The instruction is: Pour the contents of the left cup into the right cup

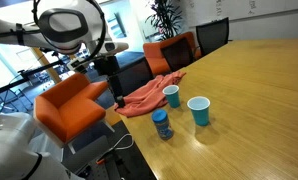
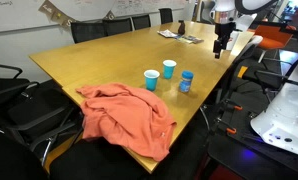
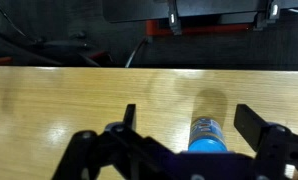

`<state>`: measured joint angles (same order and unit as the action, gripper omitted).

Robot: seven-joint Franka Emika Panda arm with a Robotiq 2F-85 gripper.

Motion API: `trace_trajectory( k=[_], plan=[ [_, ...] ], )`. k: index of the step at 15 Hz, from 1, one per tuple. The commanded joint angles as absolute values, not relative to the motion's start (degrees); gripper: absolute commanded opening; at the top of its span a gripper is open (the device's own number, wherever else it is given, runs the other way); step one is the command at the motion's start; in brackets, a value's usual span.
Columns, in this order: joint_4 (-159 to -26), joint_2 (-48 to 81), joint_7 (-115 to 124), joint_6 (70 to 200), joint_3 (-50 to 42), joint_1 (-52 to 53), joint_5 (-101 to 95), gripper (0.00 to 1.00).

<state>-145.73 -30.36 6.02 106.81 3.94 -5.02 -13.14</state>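
A long wooden table (image 2: 89, 60) is seen in a meeting room with large windows. Black chairs (image 2: 89, 30) are lined along its far side in an exterior view, and orange chairs (image 1: 69, 105) and a plant (image 1: 167, 15) are shown in an exterior view. An orange cloth (image 2: 124, 115) is laid on the table and hangs over its edge.

The left cup (image 1: 171, 95), paler inside, is placed upright just beside the cloth. The right cup (image 1: 199, 110) is placed upright near it, not touching it. A short blue bottle (image 1: 162, 123) is set near both cups, on the robot's side.

The cups and the cloth are caught in both exterior views only. In the wrist view only the bottle is seen on the bare wood past the fingers.

The arm (image 1: 64, 25) is bent over, and the gripper (image 2: 221, 48) is pointed down near the table's edge, well apart from the cups. Its jaws are spread wide and nothing is held
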Motion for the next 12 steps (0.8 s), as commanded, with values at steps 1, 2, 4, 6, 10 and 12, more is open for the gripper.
trace_trajectory(
  k=[1, 2, 4, 6, 10, 12],
  plan=[
    [-145.63, -30.3, 6.42, 106.61, 3.06, -4.01, -13.55, 1.0],
    [-145.64, -30.3, 6.42, 106.61, 3.06, -4.01, -13.55, 1.0],
    [-145.64, -30.3, 6.42, 106.61, 3.06, -4.01, -13.55, 1.0],
    [-145.64, -30.29, 6.42, 106.61, 3.06, -4.01, -13.55, 1.0],
    [-143.14, -26.9, 4.9, 110.29, 2.46, -3.24, -13.47, 1.0],
    [-140.65, -23.94, 3.2, 113.79, 1.97, -2.51, -13.08, 1.0]
  ],
)
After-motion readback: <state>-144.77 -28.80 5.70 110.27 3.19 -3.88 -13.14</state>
